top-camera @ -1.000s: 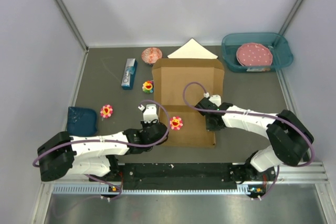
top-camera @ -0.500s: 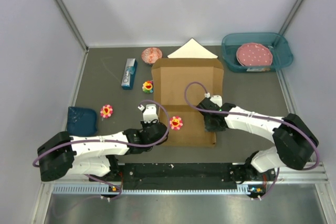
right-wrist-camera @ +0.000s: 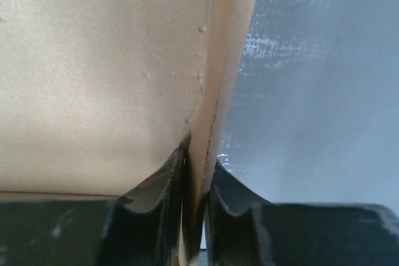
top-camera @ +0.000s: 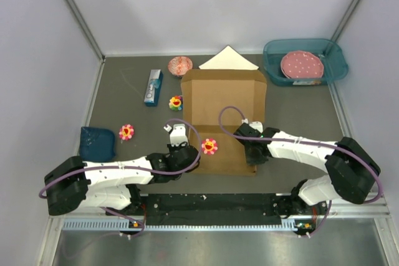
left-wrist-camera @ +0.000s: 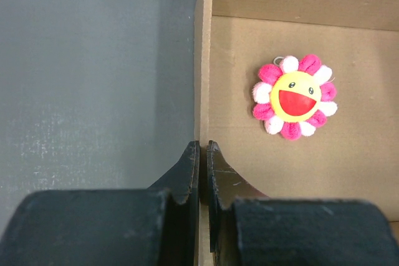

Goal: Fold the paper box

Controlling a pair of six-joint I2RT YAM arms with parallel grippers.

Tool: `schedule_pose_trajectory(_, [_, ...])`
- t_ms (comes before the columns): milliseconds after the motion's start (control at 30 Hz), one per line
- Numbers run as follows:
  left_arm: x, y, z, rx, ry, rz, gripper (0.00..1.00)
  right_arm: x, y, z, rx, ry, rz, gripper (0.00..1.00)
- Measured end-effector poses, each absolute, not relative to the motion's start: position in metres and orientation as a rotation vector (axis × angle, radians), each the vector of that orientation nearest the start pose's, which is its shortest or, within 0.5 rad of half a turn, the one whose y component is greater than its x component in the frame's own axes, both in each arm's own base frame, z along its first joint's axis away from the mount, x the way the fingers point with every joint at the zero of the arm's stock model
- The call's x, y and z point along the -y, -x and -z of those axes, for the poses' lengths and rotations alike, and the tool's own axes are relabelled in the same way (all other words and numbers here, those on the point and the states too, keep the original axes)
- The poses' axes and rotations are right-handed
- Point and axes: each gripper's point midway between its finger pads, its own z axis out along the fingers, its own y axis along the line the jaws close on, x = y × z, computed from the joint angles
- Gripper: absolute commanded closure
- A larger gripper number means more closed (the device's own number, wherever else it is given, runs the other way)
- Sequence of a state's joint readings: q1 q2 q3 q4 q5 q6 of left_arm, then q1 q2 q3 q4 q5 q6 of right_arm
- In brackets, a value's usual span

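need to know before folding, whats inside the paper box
A smiling pink-and-white flower toy lies on the paper box floor by its left wall. The right arm hides part of the right wall.

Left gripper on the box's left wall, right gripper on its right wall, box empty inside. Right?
Not empty: the left wrist view shows a flower toy lying inside the paper box. Left gripper and right gripper are on those walls.

Teal tray (top-camera: pixel 272 70) holds a pink dotted plate (top-camera: pixel 302 65).
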State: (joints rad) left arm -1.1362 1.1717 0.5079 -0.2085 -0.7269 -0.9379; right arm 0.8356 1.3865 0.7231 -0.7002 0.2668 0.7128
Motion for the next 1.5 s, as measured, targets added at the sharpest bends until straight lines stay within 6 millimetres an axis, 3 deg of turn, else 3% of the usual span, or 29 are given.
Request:
schedule_pose_trajectory(67, [0.211, -0.198, -0.063, -2.191, 0.082, 0.262, 1.00, -0.153, -0.164, -0.017, -2.802, 0.128, 0.055, 1.00])
schedule_pose_trajectory(433, [0.211, -0.198, -0.064, -2.191, 0.080, 0.264, 1.00, -0.153, -0.165, -0.016, -2.767, 0.124, 0.130, 0.99])
schedule_pose_trajectory(467, [0.211, -0.198, -0.064, -2.192, 0.080, 0.263, 1.00, -0.153, -0.165, -0.016, -2.767, 0.128, 0.135, 0.84])
schedule_pose_trajectory(567, [0.211, -0.197, -0.064, -2.192, 0.079, 0.262, 0.99, -0.154, -0.165, -0.017, -2.763, 0.127, 0.131, 0.60])
schedule_pose_trajectory(667, [0.209, -0.197, -0.065, -2.191, 0.075, 0.260, 0.93, -0.155, -0.165, -0.020, -2.753, 0.132, 0.115, 0.52])
schedule_pose_trajectory(933, [0.206, -0.196, -0.066, -2.194, 0.072, 0.254, 0.77, -0.164, -0.174, -0.053, -2.671, 0.109, 0.018, 0.41])
schedule_pose_trajectory(1067, [0.208, -0.196, -0.070, -2.185, 0.079, 0.270, 0.62, -0.169, -0.184, -0.080, -2.602, 0.080, -0.037, 0.39])
schedule_pose_trajectory(1200, [0.209, -0.197, -0.076, -2.174, 0.088, 0.289, 0.56, -0.167, -0.187, -0.093, -2.565, 0.064, -0.050, 0.38])
schedule_pose_trajectory(1367, [0.210, -0.196, -0.086, -2.156, 0.104, 0.329, 0.54, -0.157, -0.184, -0.105, -2.535, 0.052, -0.055, 0.37])
schedule_pose_trajectory(1500, [0.210, -0.195, -0.100, -2.130, 0.124, 0.382, 0.54, -0.150, -0.185, -0.130, -2.467, 0.036, -0.098, 0.36])
